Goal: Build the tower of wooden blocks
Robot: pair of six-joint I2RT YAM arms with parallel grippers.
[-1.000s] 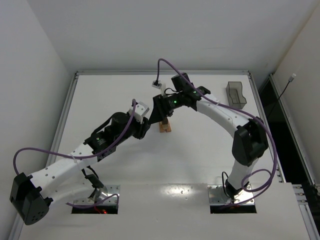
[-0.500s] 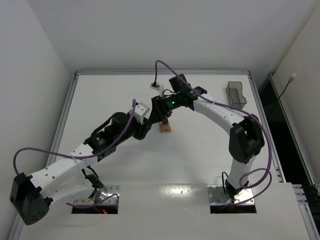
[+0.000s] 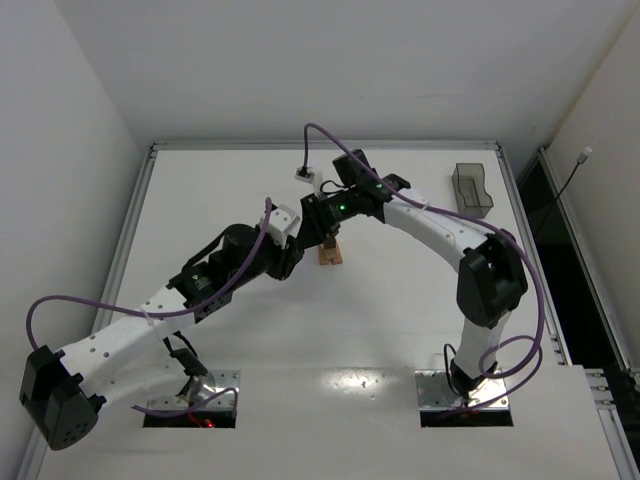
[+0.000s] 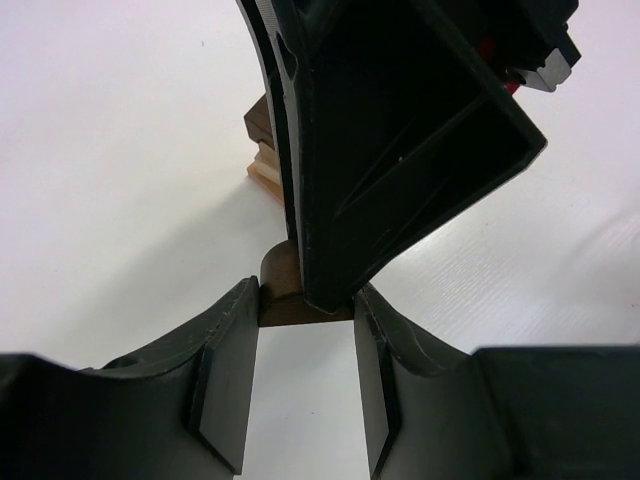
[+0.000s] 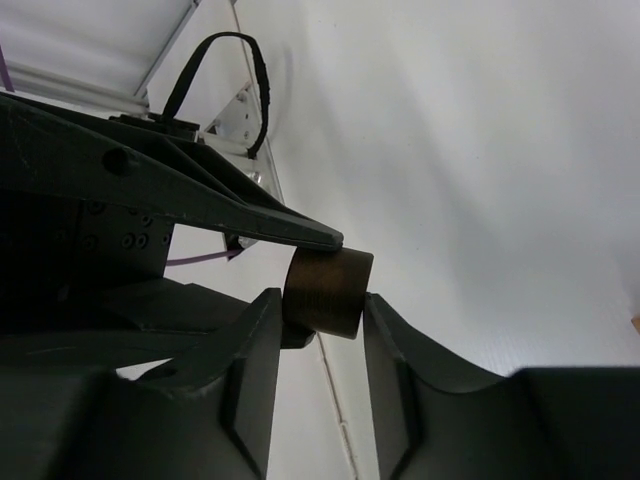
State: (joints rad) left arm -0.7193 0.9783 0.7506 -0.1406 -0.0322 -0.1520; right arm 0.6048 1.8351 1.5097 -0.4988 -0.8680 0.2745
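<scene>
- The left gripper [image 4: 305, 300] is clamped on a dark brown block [image 4: 283, 297], held between its fingertips.
- The right gripper [image 5: 322, 300] pinches the same block, which looks round from its wrist view. Its fingers sit crosswise to the left gripper's.
- The tower [image 4: 262, 160], tan layers under a dark piece, stands on the table [image 3: 400, 330] just beyond the left gripper's fingertips, apart from the held block.
- Seen from above, both grippers meet just beside the tower.
</scene>
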